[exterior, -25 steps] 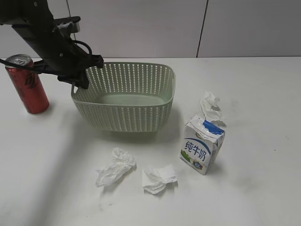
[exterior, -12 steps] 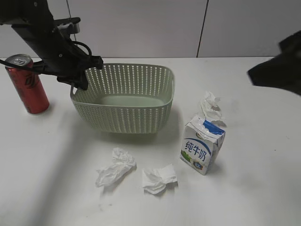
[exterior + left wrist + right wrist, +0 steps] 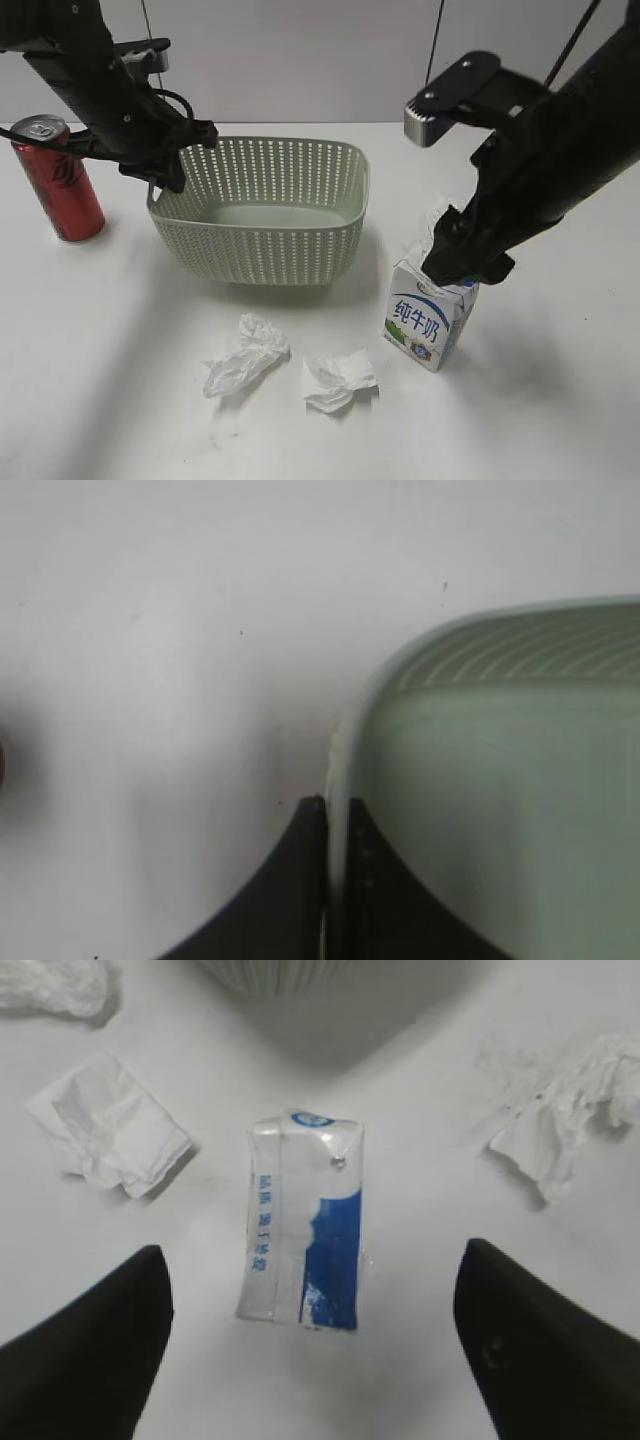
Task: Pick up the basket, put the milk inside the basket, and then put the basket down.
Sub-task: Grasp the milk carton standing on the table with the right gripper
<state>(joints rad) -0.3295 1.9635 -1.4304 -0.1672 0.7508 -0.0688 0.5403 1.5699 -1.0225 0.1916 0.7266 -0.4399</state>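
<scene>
While left gripper (image 3: 165,172) clamps pale green perforated basket (image 3: 262,208) rim, right gripper (image 3: 310,1350) wide above blue-topped white milk (image 3: 303,1221).

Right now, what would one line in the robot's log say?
left gripper: shut on basket rim | right gripper: open above milk | milk: upright on table, outside basket

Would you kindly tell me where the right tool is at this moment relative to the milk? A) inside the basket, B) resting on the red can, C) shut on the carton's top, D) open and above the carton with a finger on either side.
D: the right wrist view shows the right tool open, its fingers spread apart and clear of the milk standing below.
</scene>
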